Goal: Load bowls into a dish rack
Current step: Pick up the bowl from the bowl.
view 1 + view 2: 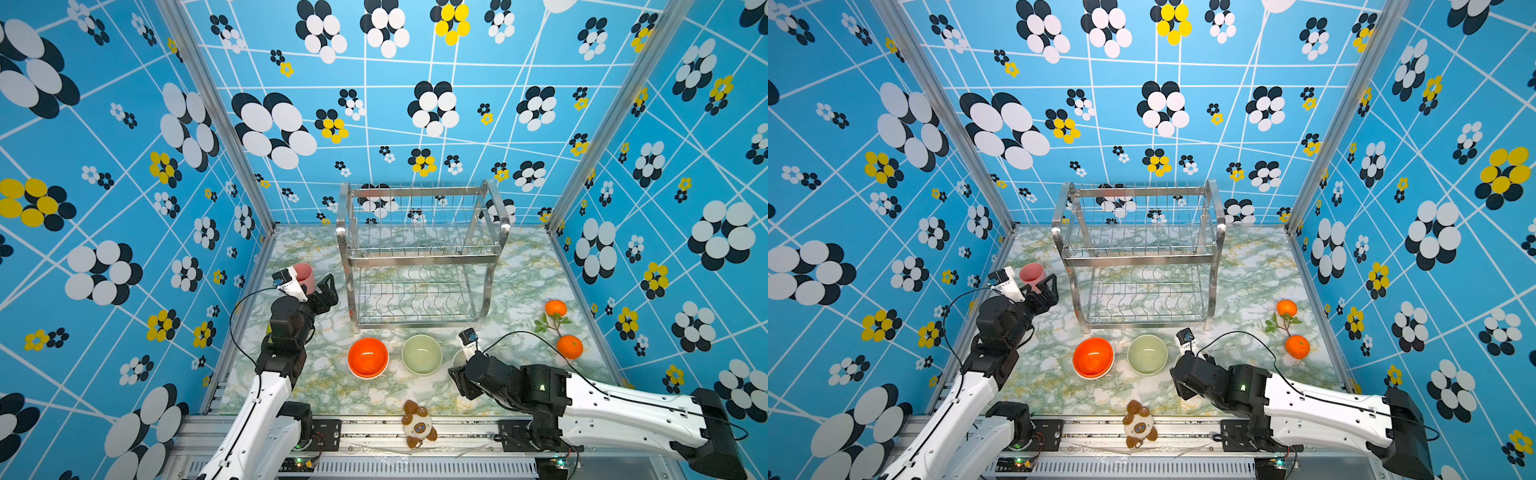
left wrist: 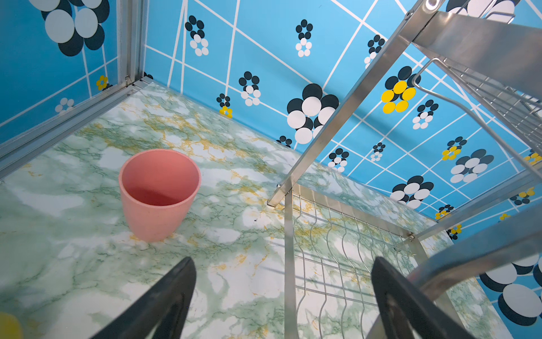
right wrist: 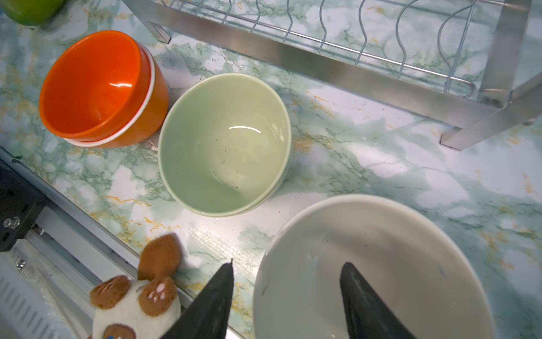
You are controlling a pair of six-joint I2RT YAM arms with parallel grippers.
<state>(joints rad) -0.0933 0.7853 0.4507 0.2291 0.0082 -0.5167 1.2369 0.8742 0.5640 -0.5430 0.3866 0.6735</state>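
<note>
Bowls (image 1: 368, 357): none in the dish rack (image 1: 419, 257) yet, all upright on marble tabletop (image 1: 519, 266) in front of it. From L: your L gripper (image 2: 283, 261) hangs spread wide, empty, betw. pink cup (image 2: 159, 190) & rack's L leg. Next, orange stack (image 3: 93, 85), white rim showing betw. two orange ones. Just beside it, sage green bowl (image 3: 224, 143). At R, your R gripper (image 3: 289, 262) sits astride near rim of cream bowl (image 3: 381, 249): one finger inside, one outside, jaws parted, gap visible at outer finger.
</note>
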